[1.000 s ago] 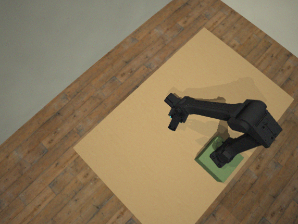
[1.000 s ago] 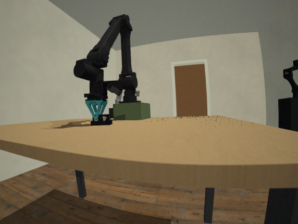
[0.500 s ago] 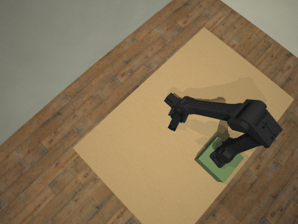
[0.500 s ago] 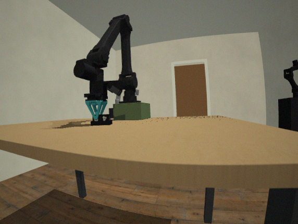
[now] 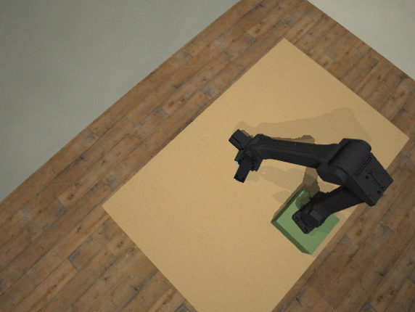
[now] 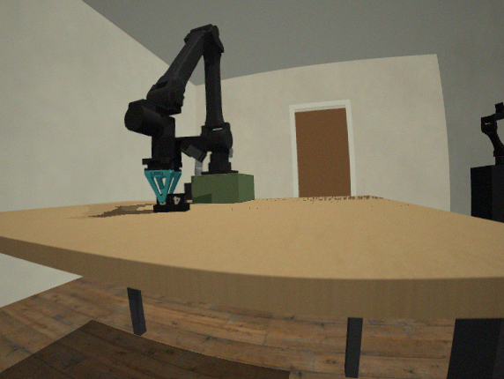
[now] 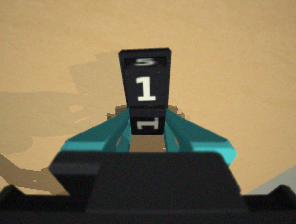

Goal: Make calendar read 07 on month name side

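The black calendar tray (image 6: 172, 207) lies on the tan table, just in front of the green base block. My gripper (image 6: 163, 199), with teal fingers, points straight down into the tray's left end and is shut on a black digit cube (image 7: 145, 126). That cube is mostly hidden by the fingers. The second black cube (image 6: 177, 199) stands next to it in the tray and shows a white 4 on its side. In the wrist view this second cube (image 7: 145, 87) shows a 1 on top and a 5 on its far face. In the overhead view the tray (image 5: 241, 175) sticks out below the gripper (image 5: 242, 165).
The green base block (image 5: 305, 222) carries the arm near the table's right edge. A brown door (image 6: 322, 152) and a dark stand (image 6: 486, 189) are beyond the table.
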Controlling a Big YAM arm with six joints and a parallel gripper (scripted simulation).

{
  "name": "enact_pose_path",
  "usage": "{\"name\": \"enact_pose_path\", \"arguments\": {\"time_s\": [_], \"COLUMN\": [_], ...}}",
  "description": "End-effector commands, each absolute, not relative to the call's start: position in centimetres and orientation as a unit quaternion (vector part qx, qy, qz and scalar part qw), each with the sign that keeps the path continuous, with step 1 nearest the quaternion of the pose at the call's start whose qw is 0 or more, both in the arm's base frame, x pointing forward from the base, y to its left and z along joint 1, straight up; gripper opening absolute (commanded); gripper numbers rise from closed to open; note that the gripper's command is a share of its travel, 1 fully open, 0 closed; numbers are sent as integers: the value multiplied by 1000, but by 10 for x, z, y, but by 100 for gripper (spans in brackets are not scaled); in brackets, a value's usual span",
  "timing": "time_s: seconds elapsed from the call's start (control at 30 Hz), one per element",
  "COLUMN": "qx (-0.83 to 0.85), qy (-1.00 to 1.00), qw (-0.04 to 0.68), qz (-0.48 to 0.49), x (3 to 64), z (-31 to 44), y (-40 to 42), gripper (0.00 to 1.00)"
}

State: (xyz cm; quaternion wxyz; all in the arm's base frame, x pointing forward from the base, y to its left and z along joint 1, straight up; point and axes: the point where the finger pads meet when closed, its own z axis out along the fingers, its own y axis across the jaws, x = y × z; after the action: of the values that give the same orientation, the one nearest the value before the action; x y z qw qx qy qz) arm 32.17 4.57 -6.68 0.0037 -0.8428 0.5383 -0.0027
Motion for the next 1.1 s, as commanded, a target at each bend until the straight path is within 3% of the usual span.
{"name": "enact_pose_path", "arguments": {"time_s": [0.0, 1.07], "qx": [-843, -843], "qy": [538, 538], "qw": [2, 9], "qz": [2, -6], "x": [319, 325], "z": [-72, -53], "y": [43, 44], "gripper": [27, 27]}}
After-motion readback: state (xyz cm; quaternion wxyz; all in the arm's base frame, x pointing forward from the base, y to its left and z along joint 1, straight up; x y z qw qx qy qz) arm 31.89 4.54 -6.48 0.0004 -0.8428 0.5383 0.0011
